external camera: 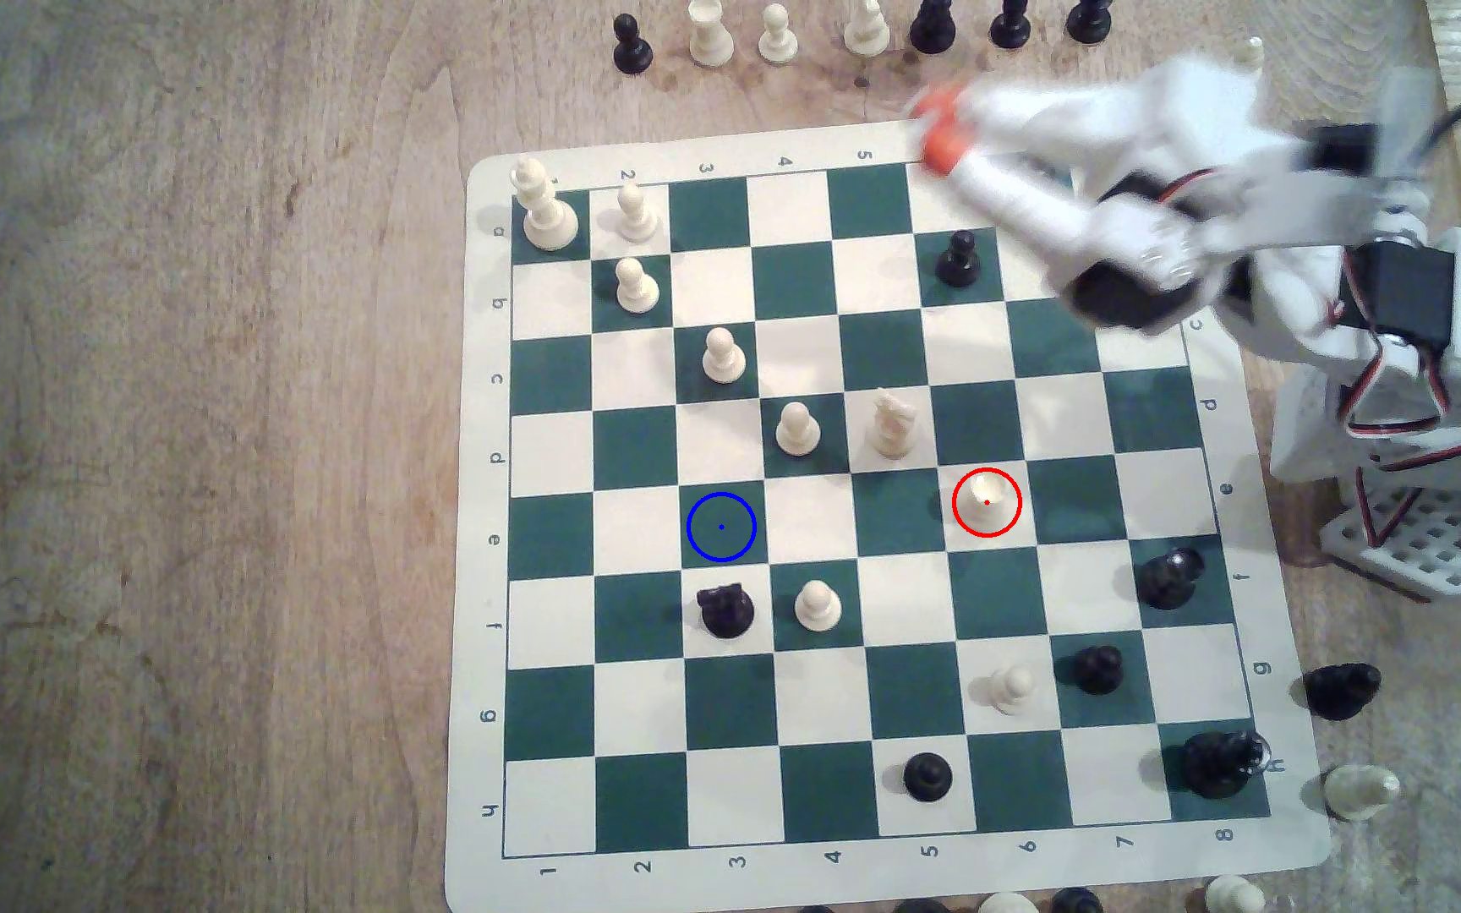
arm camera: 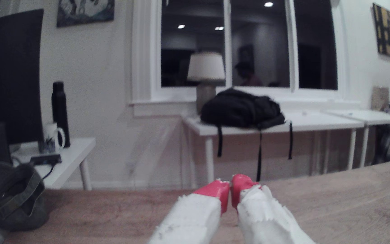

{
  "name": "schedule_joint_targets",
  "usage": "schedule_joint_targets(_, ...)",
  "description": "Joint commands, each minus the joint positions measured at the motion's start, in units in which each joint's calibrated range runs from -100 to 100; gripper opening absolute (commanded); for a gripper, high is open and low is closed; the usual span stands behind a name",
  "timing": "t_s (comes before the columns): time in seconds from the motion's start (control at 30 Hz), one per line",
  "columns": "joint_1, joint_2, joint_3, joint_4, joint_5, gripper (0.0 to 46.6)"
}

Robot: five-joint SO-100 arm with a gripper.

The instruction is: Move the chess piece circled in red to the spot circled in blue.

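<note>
The chess piece (external camera: 985,496), a cream-white rook ringed in red, stands on a cream square toward the exterior view's right of the board (external camera: 481,571). The spot (external camera: 721,527) is a dark green square ringed in blue, three squares toward that view's left in the same row, with nothing on it. My gripper (external camera: 933,132) is blurred above the board's far edge, high and well away from the rook. In the wrist view my gripper (arm camera: 230,187) points out level over the wooden table (arm camera: 95,218), its red-tipped fingers (arm camera: 215,191) touching, holding nothing.
A cream knight (external camera: 892,426) and cream pawn (external camera: 797,428) stand in the row beyond the rook's. A black knight (external camera: 725,610) and cream pawn (external camera: 817,606) stand just nearer than the spot. A black pawn (external camera: 958,259) is under the arm. Captured pieces (external camera: 863,31) line the far table edge.
</note>
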Motion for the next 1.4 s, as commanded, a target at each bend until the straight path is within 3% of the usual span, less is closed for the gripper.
schedule_joint_targets(0.0,-2.2,-0.3,-12.3,15.1,0.3,0.2)
schedule_joint_targets(0.1,-3.2,-0.3,-17.1,24.8,0.3,0.2)
schedule_joint_targets(0.17,-3.9,0.4,-20.4,31.3,0.1,4.0)
schedule_joint_targets(0.37,-4.3,2.8,-28.3,51.3,0.1,2.8)
schedule_joint_targets(0.57,-7.4,16.4,-38.5,66.2,-4.7,4.6)
schedule_joint_targets(0.7,-7.6,24.7,-39.6,65.2,-7.7,7.3)
schedule_joint_targets(0.87,-8.8,35.9,-44.6,67.0,-8.9,8.3)
schedule_joint_targets(0.93,-8.5,40.1,-46.7,68.3,-8.8,8.0)
schedule_joint_targets(1.1,-8.2,46.3,-49.0,71.3,-8.5,17.9)
schedule_joint_targets(1.37,-10.6,50.7,-44.7,66.1,-8.5,17.4)
